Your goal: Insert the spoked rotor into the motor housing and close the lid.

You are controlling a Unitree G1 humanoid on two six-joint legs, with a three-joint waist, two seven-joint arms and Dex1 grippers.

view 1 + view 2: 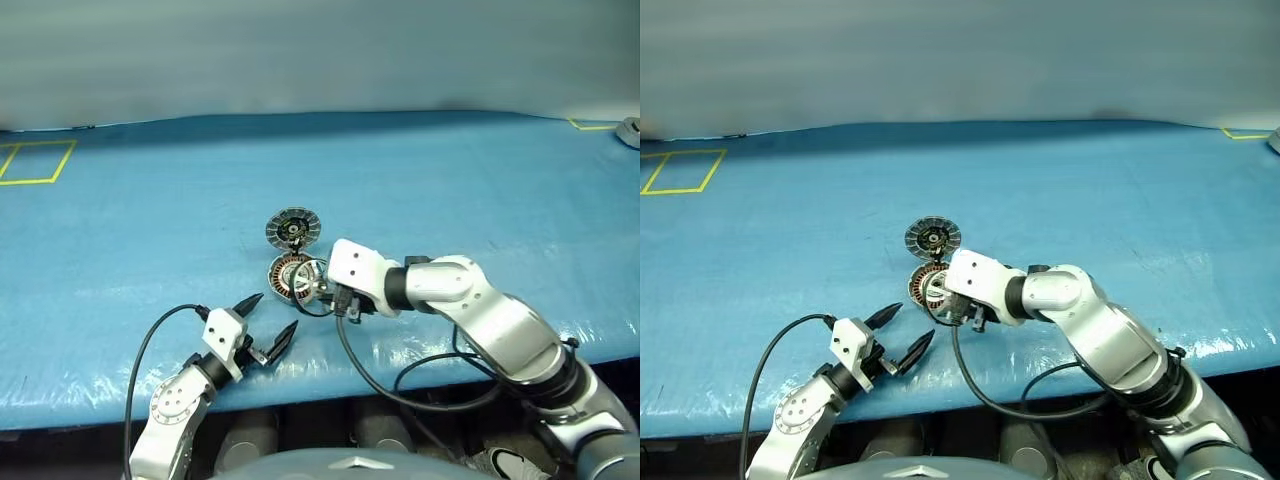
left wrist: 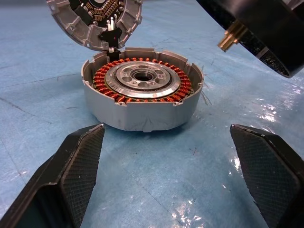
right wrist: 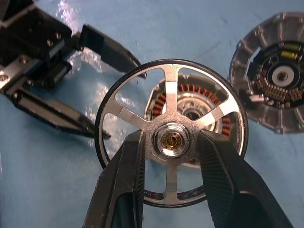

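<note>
R gripper (image 3: 172, 142) clamped on hub of spoked rotor (image 3: 172, 135) w/ black outer ring & silvery spokes, held just above round grey metal motor housing (image 2: 141, 95) w/ copper coil ring, not yet seated. Housing near front edge of blue-covered table (image 1: 450, 190), about mid-width. Finned grey lid (image 1: 293, 228) flipped open on housing's far side, joined at rim. L gripper (image 1: 266, 330) spread wide, holding nothing, by front edge, near housing
</note>
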